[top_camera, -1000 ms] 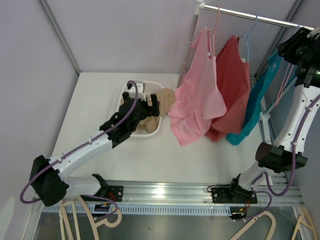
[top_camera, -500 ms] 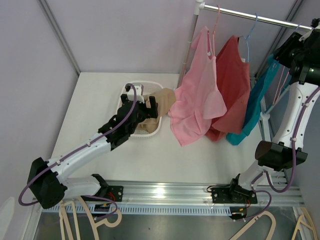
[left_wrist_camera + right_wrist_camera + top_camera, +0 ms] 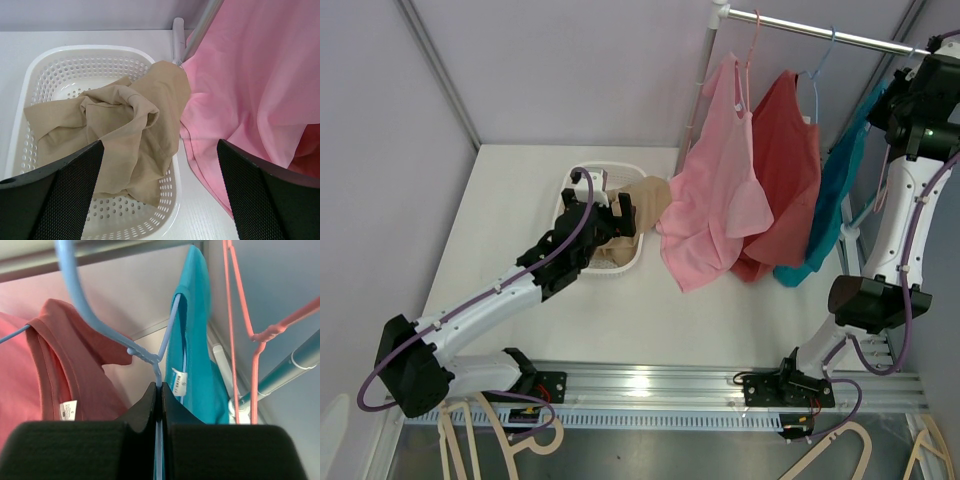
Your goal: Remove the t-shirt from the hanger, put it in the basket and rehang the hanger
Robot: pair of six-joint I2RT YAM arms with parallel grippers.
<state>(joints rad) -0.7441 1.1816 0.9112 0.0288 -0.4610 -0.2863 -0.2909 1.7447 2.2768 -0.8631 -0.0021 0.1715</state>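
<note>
Up at the right end of the rail (image 3: 840, 36), the right gripper (image 3: 160, 390) is clenched on the wire of the light blue hanger (image 3: 145, 356) just under its twisted neck, likely to steady it. The teal t-shirt (image 3: 192, 340) hangs against that wire (which shoulder rides it, can't tell). Red t-shirt (image 3: 65, 355) crowds the left and a coral hanger (image 3: 232, 315) the right, so there is little room sideways. Left gripper (image 3: 160, 165) hovers released, jaws wide, over the basket (image 3: 90, 50) holding a tan garment (image 3: 125, 130).
</note>
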